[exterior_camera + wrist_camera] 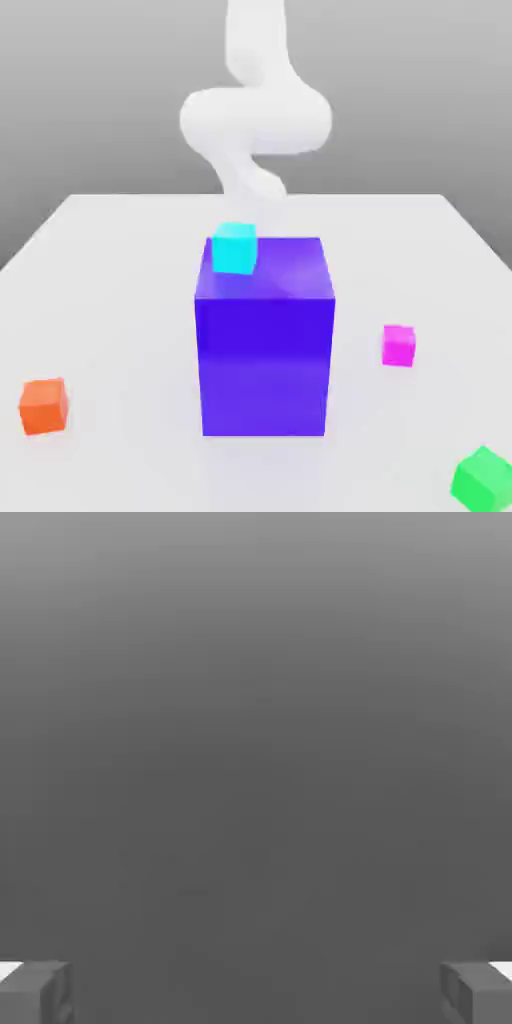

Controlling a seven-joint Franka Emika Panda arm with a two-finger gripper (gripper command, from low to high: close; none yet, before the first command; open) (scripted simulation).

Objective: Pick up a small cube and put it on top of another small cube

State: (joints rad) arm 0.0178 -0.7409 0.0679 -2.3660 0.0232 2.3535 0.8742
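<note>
Gripper [256,997] jaws are spread wide with nothing between them; the hand view has both fingertips [35,992] at the frame's corners over plain grey. In the exterior view the white arm [255,120] sits behind the big blue-purple cube [265,340], so my read is that the reach hasn't started. Target, the small magenta cube [398,345], sits flat on the white table [120,260], just off the big cube toward the exterior view's right, not touching it. A cyan cube [234,248] shows at the big cube's far top edge; can't tell whether it rests on top or sits behind. Orange cube [44,405] is well off to the exterior view's left, green cube [484,478] near the front right corner. For the pick I'd come straight down over the magenta cube, line the fingers up square with two opposite faces, keep clear of the big cube's side wall, and close only once the pads straddle the cube's middle.
</note>
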